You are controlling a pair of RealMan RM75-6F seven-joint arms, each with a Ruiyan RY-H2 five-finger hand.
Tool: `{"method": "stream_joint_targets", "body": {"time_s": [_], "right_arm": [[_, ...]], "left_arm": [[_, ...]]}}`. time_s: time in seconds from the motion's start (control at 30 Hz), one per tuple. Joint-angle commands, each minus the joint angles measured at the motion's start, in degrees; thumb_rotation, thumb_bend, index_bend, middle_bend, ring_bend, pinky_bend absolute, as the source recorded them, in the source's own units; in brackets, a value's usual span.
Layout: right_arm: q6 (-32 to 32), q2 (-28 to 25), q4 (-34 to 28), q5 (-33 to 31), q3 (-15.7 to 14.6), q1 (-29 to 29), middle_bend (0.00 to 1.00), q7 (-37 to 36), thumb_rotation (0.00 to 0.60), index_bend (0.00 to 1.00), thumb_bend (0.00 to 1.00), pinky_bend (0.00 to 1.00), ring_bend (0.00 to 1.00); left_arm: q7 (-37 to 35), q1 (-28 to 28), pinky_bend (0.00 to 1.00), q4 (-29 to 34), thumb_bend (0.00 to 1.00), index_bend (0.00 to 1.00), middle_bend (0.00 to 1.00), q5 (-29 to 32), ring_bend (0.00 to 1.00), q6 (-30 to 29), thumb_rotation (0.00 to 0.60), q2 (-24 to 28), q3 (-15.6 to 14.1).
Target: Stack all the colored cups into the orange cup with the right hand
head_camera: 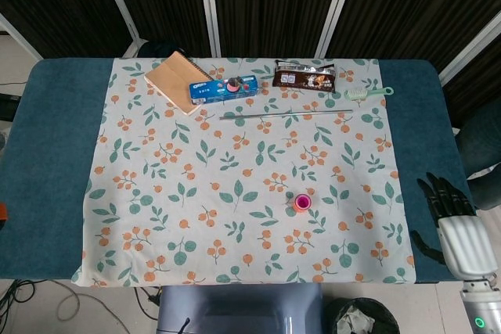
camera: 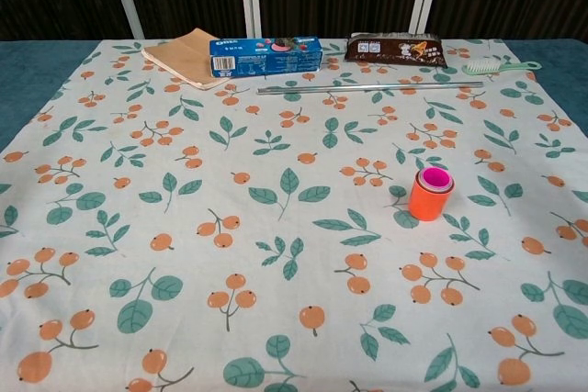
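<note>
The orange cup (camera: 430, 197) stands upright on the patterned cloth, right of centre, with a pink cup (camera: 435, 178) nested inside it; other rims show between them. From the head view the stack (head_camera: 302, 203) reads as a small pink ring. My right hand (head_camera: 455, 227) hangs over the table's right end, far from the cups, fingers spread and holding nothing. It does not appear in the chest view. My left hand is in neither view.
Along the far edge lie a brown notebook (head_camera: 174, 80), a blue biscuit box (head_camera: 223, 89), a dark snack packet (head_camera: 304, 76), a green brush (head_camera: 368, 93) and a thin metal rod (head_camera: 286, 114). The teal table (head_camera: 47, 154) borders the cloth.
</note>
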State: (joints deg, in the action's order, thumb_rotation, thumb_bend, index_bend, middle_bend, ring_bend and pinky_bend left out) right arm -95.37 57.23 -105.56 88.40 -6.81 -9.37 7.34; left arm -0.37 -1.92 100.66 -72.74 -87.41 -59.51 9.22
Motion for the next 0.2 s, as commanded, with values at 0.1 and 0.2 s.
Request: {"method": "stream_joint_targets", "body": {"time_s": [0.1, 0.2], "right_arm": [[-4.7, 4.4, 6.6, 3.2, -0.3, 4.7, 0.0, -2.5, 0.6, 0.0, 0.37, 0.14, 0.02], [-5.4, 4.3, 6.6, 3.2, 0.1, 5.7, 0.0, -2.7, 0.6, 0.0, 0.36, 0.14, 0.02]], "left_arm": [[-0.2, 0.0, 0.15, -0.1, 0.41, 0.15, 0.03, -0.1, 0.01, 0.0, 0.6, 0.0, 0.0], [-0.2, 0.0, 0.15, -0.1, 0.41, 0.15, 0.03, -0.1, 0.01, 0.1, 0.6, 0.1, -0.1]]}}
